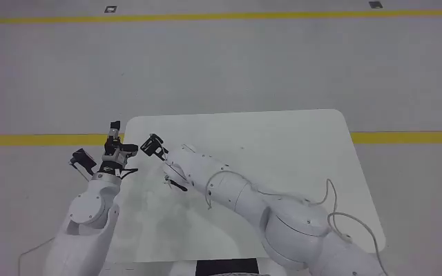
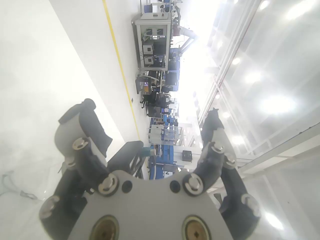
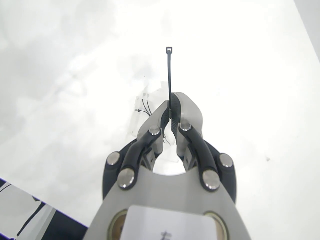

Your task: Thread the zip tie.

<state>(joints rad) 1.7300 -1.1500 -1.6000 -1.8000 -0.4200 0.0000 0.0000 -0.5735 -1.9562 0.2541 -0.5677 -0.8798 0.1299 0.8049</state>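
— White counter, grey floor with yellow lines behind it. How far along is it?
— Hardly begun, I'd say. The right gripper is clamped on the strap of the black zip tie, with the tie's head poking out free above the counter.
— And the left gripper?
— Gaping wide and holding nothing, up near the counter's left edge. There's no loop yet, so the whole threading is left to do.

Legible text, numbers, signs: none.
White label on the base of the right gripper carries a dark mark cut off at the edge, unreadable; square floor markers show patterns too small to read.
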